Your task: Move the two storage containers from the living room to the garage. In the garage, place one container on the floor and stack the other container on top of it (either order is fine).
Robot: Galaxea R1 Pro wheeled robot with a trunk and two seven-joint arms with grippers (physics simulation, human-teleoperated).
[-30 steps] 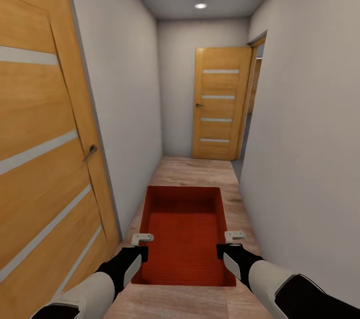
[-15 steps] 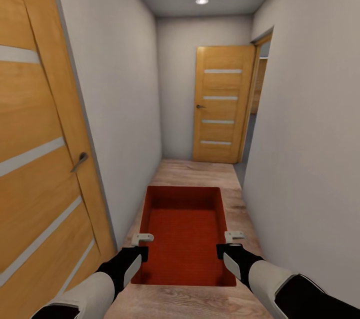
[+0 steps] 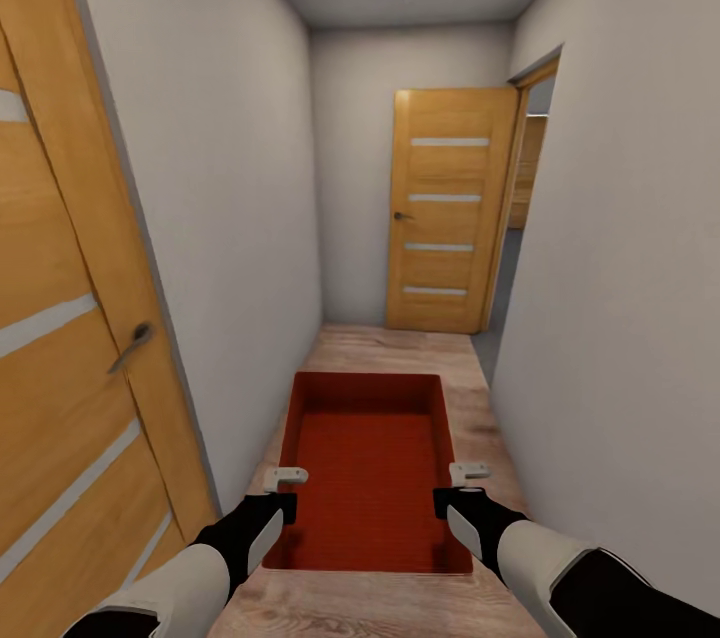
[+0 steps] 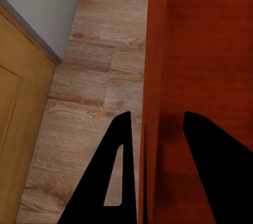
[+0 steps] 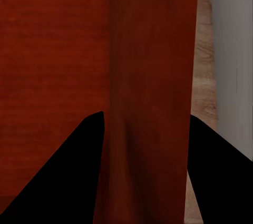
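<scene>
between left gripper (image 3: pixel 288 490) and right gripper (image 3: pixel 462 484), storage container (image 3: pixel 368 463) held by its side walls.

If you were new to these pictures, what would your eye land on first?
The orange-red bin, held low in the middle of a narrow corridor, with the left tool and right tool each clamped on a side wall. Next, the wooden door at the far end and another door close by on the left.

Orange-red container (image 3: pixel 368 458), slat-striped wooden door (image 3: pixel 445 208)
</scene>
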